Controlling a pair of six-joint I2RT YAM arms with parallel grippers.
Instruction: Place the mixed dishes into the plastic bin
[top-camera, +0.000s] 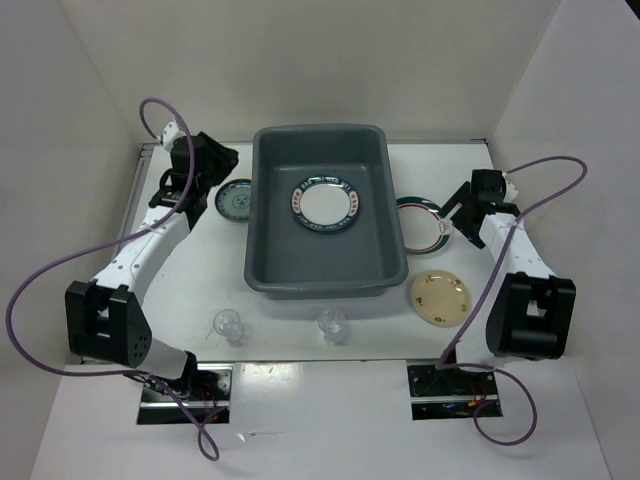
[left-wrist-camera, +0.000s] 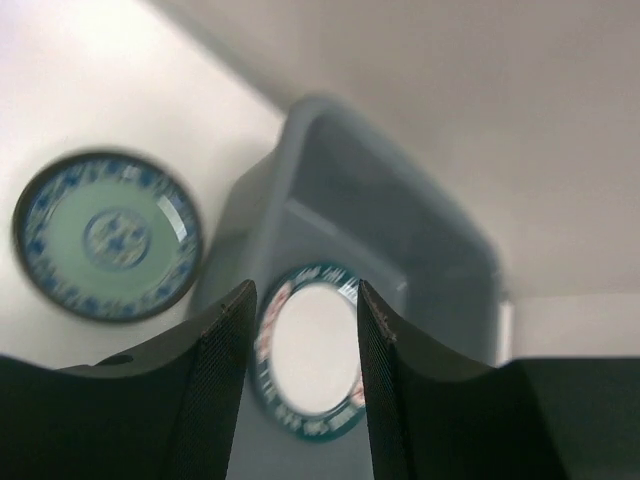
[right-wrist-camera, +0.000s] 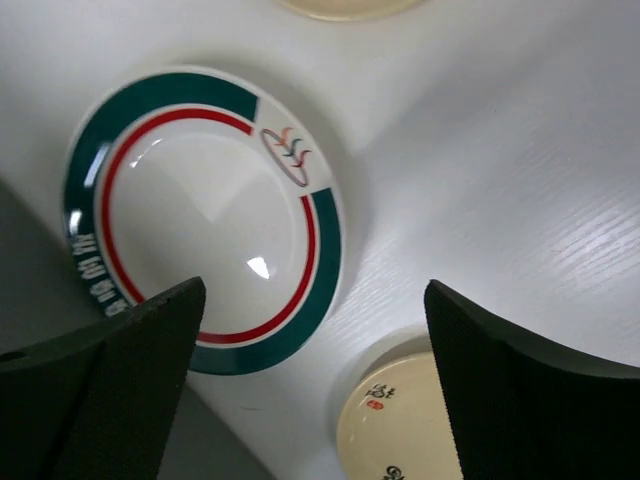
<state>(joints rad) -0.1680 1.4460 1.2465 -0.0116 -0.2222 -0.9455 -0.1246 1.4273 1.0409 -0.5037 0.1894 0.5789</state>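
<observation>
1. My left pincer (left-wrist-camera: 303, 292) is at the far left corner of the surface (top-camera: 200, 280). It's released: the fingers stand apart with nothing between them. Through the gap in the left wrist view I'm looking down into the bin.
2. Just left of the bin sits a blue-patterned plate (top-camera: 235, 200), flat on the surface and close to the bin's left wall. Nothing is holding it.
3. On the near side there's a clear cup (top-camera: 228, 325) by itself, well apart from the left pincer.
4. The plastic bin (top-camera: 325, 282) sits dead center, a dark grey tub with its long side running away from me.
5. Inside it a green-rimmed plate (top-camera: 325, 203) lies flat on the floor, toward the far half. It has a white middle and a patterned dark green edge.
6. A second clear cup (top-camera: 331, 323) is just in front of the bin's near wall.
7. Right of the bin, a green-and-red-ringed plate (right-wrist-camera: 205, 215) lies just beside the bin's right wall.
8. A tan plate (top-camera: 439, 298) with small marks is nearer to me, close to that ringed plate but not touching it.
9. My right pincer (right-wrist-camera: 312, 290) hovers over the ringed plate's right side, wide open and empty, with neither finger on the plate.
</observation>
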